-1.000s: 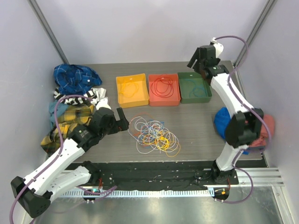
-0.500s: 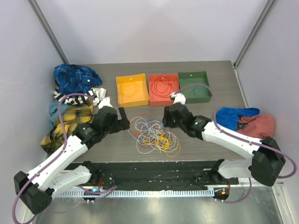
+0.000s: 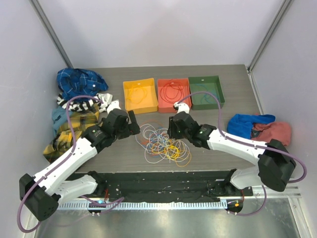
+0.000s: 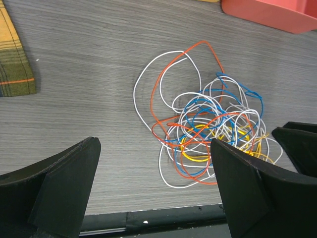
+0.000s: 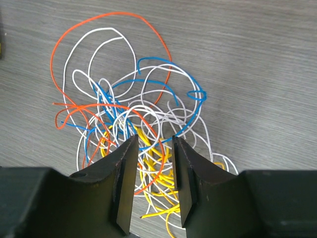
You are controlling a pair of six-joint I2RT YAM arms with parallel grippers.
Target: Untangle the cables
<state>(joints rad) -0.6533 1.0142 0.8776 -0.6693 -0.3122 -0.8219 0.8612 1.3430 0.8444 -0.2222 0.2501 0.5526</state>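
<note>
Fingers of the left gripper (image 3: pixel 132 124) sit just left of the cables (image 3: pixel 163 144), a loose heap of thin wire loops. The right gripper (image 3: pixel 171 129) is at its far edge, with a red plastic tray (image 3: pixel 174 95) beyond.

From the left wrist, blunt black fingers (image 4: pixel 64 188) gape wide toward the heap on the wood-grain table (image 4: pixel 74 74).

From the right wrist, tapered fingers (image 5: pixel 124 183) stand narrowly apart, gripping nothing.
</note>
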